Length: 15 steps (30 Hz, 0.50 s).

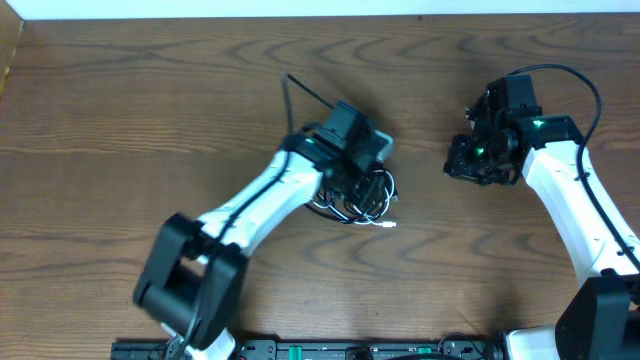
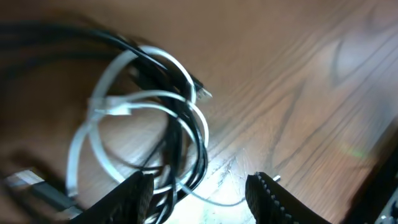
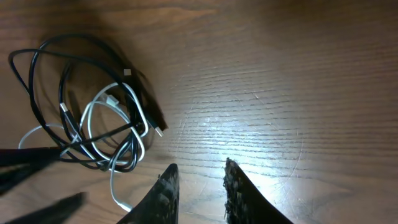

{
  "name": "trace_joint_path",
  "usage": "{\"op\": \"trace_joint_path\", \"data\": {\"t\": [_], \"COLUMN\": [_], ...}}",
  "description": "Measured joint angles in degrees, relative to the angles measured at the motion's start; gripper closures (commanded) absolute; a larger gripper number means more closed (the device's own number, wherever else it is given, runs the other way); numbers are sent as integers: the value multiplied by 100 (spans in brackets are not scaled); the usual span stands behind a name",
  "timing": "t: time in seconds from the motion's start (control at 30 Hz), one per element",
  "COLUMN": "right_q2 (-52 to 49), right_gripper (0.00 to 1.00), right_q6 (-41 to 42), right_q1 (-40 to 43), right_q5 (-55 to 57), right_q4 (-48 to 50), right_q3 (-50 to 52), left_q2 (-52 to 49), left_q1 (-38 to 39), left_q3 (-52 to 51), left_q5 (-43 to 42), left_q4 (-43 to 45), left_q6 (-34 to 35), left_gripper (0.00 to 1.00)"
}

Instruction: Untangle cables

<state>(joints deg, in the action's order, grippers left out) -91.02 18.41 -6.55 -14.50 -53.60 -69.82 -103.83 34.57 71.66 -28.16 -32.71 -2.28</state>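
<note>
Toothed fingers (image 2: 134,196) of the left gripper (image 2: 202,199) are seen closest in the left wrist view. They are cut off by the lower edge, so that only their tips are shown. They are held moderately apart, and nothing is clamped between them. A thin loop of the white cable (image 2: 118,71) is seen crossing the gap on the table (image 2: 298,74); whether it is touched by either finger cannot be told. The black cable (image 2: 200,140) is wound through the white one just beside the left-hand finger, and the far part of the bundle is blurred.

In the right wrist view the right gripper (image 3: 199,193) is shown with only a narrow gap between its fingers, over bare wood, with nothing held. The tangle lies well apart from it, to the left. At the lower left edge a dark blurred shape (image 3: 25,158) cannot be identified.

From overhead, the coil is found near the middle of the table, largely hidden under the wrist of the left arm (image 1: 260,195), and the fingertips are covered too. Only a few loops and one white plug (image 1: 389,224) are left visible. Which cord passes over which cannot be made out.
</note>
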Motion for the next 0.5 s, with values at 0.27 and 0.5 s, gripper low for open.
{"op": "trace_joint_path", "data": {"t": [0.27,0.5], "right_q2": [0,0], "right_gripper": [78,78], "right_q6": [0,0], "right_q1": [0,0], "right_q5": [-2,0], "right_q4": [2,-15], "right_q3": [0,0], "left_q2": [-496,-883], "left_q1": [542,688], "left_q3": [0,2], "left_q5": [66,769], "left_q4": [575,839], "left_q6": [-39,479], "left_gripper": [56,56]}}
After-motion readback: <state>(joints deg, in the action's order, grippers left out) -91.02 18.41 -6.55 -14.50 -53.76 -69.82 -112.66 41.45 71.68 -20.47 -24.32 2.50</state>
